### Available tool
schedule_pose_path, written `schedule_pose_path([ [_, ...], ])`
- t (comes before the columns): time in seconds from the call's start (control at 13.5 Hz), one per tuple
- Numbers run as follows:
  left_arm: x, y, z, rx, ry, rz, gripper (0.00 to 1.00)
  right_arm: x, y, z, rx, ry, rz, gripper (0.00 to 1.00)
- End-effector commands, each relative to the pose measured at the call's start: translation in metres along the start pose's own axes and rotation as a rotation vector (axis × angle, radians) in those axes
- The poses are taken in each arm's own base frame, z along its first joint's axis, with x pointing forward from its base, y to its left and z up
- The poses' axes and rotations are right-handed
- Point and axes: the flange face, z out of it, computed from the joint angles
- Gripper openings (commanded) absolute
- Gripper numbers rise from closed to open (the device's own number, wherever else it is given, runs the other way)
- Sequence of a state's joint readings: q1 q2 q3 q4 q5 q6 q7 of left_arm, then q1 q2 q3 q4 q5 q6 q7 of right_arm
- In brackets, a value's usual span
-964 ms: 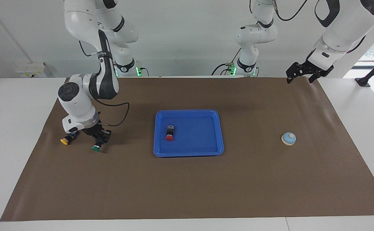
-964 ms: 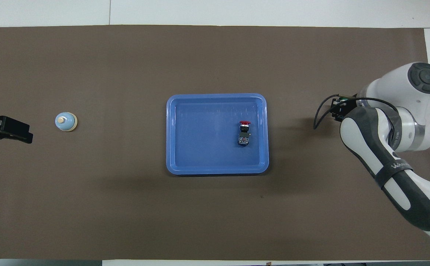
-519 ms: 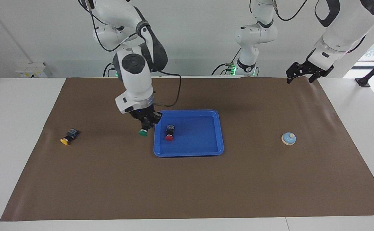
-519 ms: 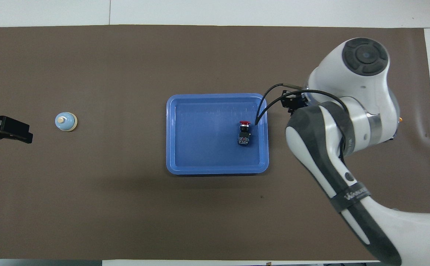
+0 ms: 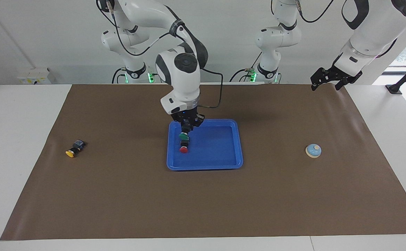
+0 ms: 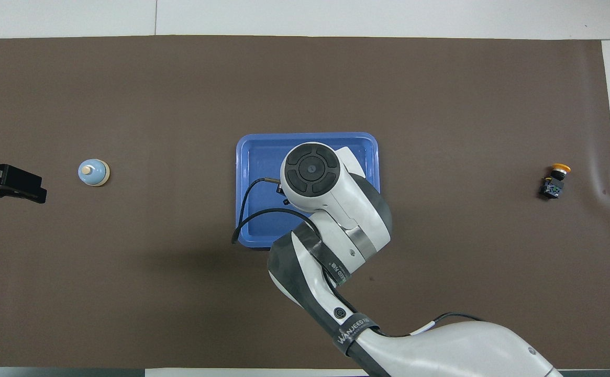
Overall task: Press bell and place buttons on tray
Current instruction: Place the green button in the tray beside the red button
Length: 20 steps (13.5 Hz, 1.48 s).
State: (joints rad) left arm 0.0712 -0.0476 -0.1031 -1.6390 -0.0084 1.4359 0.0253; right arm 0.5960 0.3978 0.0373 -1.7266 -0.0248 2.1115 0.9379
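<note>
Over the tray, right hand clamped on the upright green button, cap down.

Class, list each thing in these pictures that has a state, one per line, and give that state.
Right hand: shut on the green button, above the tray.
Green button: held in the air over the tray.
Red button: lying in the tray.
Yellow button: lying on the mat, outside the tray.
Tray: holds one button.
Bell: upright on the mat, untouched.
Left hand: open, waiting.
</note>
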Motion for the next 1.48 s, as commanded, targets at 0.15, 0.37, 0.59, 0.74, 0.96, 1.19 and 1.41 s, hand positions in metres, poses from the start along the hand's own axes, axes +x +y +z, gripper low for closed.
schedule_pose_path([
  [0.15, -0.004, -0.001, -0.001, 0.01, 0.01, -0.011, 1.0, -0.019, 0.006, 0.044, 0.031, 0.031, -0.04, 0.0],
  [0.37, -0.004, -0.002, -0.001, 0.01, 0.011, -0.013, 1.0, -0.02, 0.006, 0.044, 0.028, 0.027, -0.027, 0.17],
  [0.59, -0.004, -0.002, -0.001, 0.01, 0.01, -0.013, 1.0, -0.009, 0.016, 0.025, 0.009, 0.014, 0.0, 1.0],
  [0.74, -0.004, -0.002, -0.001, 0.008, 0.011, -0.012, 1.0, 0.024, 0.047, -0.024, -0.006, 0.005, 0.063, 1.0],
  [0.96, -0.004, -0.001, -0.001, 0.01, 0.01, -0.011, 1.0, 0.081, 0.14, -0.093, -0.017, -0.003, 0.087, 1.0],
  [1.19, -0.004, -0.001, -0.001, 0.01, 0.011, -0.011, 1.0, 0.128, 0.245, -0.118, -0.046, -0.038, 0.027, 1.0],
  [1.41, -0.004, -0.002, -0.001, 0.01, 0.01, -0.013, 1.0, 0.163, 0.345, -0.105, -0.075, -0.074, -0.011, 1.0],
])
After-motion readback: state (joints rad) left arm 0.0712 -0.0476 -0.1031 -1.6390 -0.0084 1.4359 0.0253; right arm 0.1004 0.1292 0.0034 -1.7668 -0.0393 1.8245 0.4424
